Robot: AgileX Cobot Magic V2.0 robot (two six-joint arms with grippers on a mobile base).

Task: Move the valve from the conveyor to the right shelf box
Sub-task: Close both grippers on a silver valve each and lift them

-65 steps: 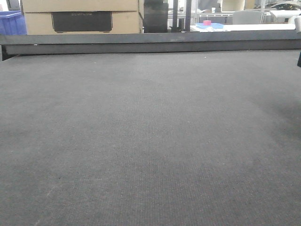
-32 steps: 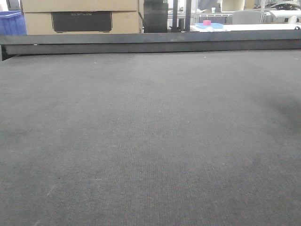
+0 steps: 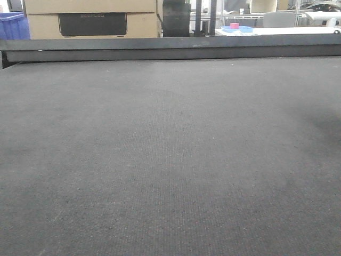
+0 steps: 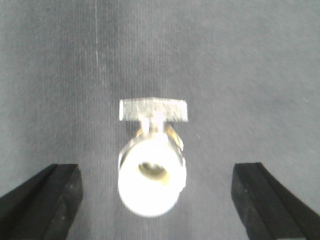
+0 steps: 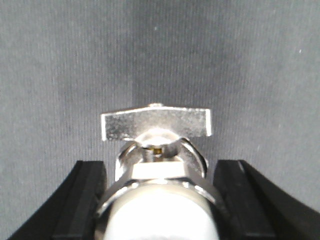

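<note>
The conveyor (image 3: pixel 170 160) is a wide dark grey felt-like belt with a dark metal rail (image 3: pixel 170 50) at its far side. The front view shows no valve and no gripper. In the left wrist view a shiny metal valve (image 4: pixel 152 175) with a flat T-handle lies on the belt (image 4: pixel 225 60). My left gripper (image 4: pixel 156 170) is wide open around it, both fingers well clear of it. In the right wrist view my right gripper (image 5: pixel 160 165) is shut on a metal valve (image 5: pixel 160 200), its T-handle pointing away, with the belt (image 5: pixel 50 60) behind. The right shelf box is out of view.
Beyond the rail stand a cardboard box (image 3: pixel 90 18), a blue bin (image 3: pixel 13 25), a dark upright unit (image 3: pixel 176 18), and a white table carrying a blue tray (image 3: pixel 240 29) with a pink object.
A dark shape at the right edge of the front view about two seconds ago has left the view. The belt looks the same.
</note>
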